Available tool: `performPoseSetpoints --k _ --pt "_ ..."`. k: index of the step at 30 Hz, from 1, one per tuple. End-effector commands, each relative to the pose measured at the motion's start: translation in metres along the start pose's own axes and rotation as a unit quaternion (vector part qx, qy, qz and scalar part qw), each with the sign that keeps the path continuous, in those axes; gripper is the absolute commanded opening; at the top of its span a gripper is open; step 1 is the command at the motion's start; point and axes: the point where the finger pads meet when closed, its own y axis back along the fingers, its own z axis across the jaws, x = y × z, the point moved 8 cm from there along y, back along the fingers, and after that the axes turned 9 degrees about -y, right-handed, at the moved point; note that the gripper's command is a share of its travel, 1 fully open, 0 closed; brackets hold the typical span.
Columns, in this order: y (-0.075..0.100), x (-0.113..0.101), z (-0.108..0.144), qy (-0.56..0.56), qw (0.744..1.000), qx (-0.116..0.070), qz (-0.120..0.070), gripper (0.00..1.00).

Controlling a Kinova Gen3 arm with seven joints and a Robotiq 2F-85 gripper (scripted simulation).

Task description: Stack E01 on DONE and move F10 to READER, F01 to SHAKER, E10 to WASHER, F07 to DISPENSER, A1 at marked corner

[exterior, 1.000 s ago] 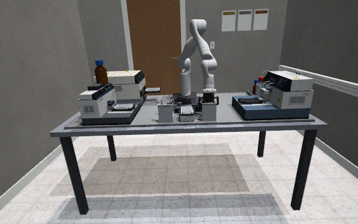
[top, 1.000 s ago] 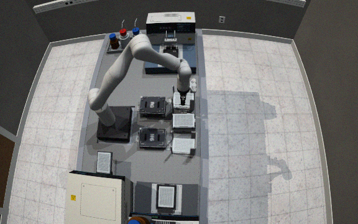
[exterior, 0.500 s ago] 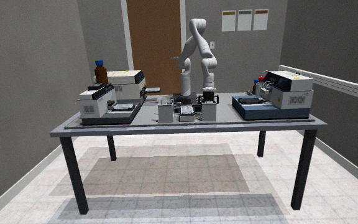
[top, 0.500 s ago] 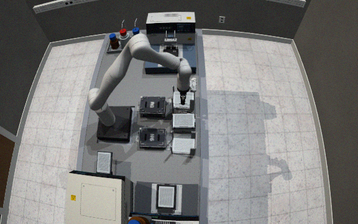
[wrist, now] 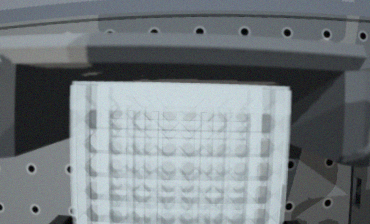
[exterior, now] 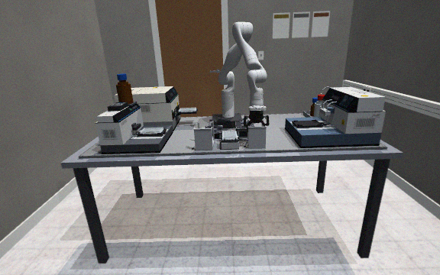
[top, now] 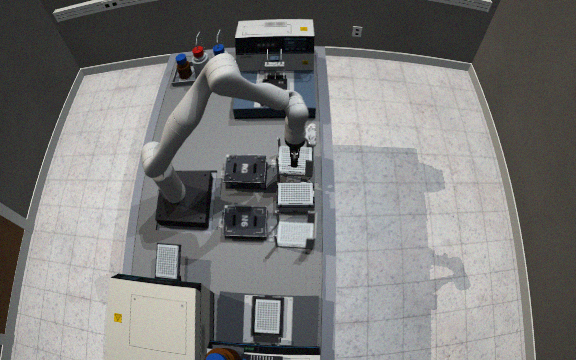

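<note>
My gripper (top: pixel 294 160) (exterior: pixel 257 123) is shut on a white 96-well plate (top: pixel 285 162) (wrist: pixel 178 150), level with the mouth of one deep rack (top: pixel 309 168) (exterior: pixel 257 138) (wrist: pixel 226 54). The plate is level and its label is not readable. What lies beneath it is hidden. The other deep rack (exterior: pixel 203 139) holds a white plate (top: pixel 295 234). Between the racks a plate (top: pixel 295 194) (exterior: pixel 230 135) sits on a low station. One plate (top: pixel 167 261) (exterior: pixel 188 110) is on the cream instrument's tray, another (top: pixel 268 316) (exterior: pixel 151 131) on the grey-based instrument. The blue-based instrument's dark carrier (exterior: pixel 308 124) bears no plate.
Nests RG (top: pixel 245 171) and N6 (top: pixel 245 221) bear no plates and stand between the racks and the arm's base (top: pixel 185 212). Bottles (top: pixel 183 66) stand beside the blue-based instrument (top: pixel 242 109) (exterior: pixel 334 135). The cream instrument (top: pixel 155 320) (exterior: pixel 155 103) rises high at the opposite end.
</note>
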Motion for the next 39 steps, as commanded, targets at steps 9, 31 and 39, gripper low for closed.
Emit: performPoseSetpoints --k 9,31,39 --pt "0.01 0.001 0.0 -0.001 1.0 0.0 0.001 0.94" --pt "0.023 0.001 0.0 -0.001 1.0 0.0 0.001 0.94" --pt "0.027 0.001 0.0 -0.001 1.0 -0.001 0.001 0.94"
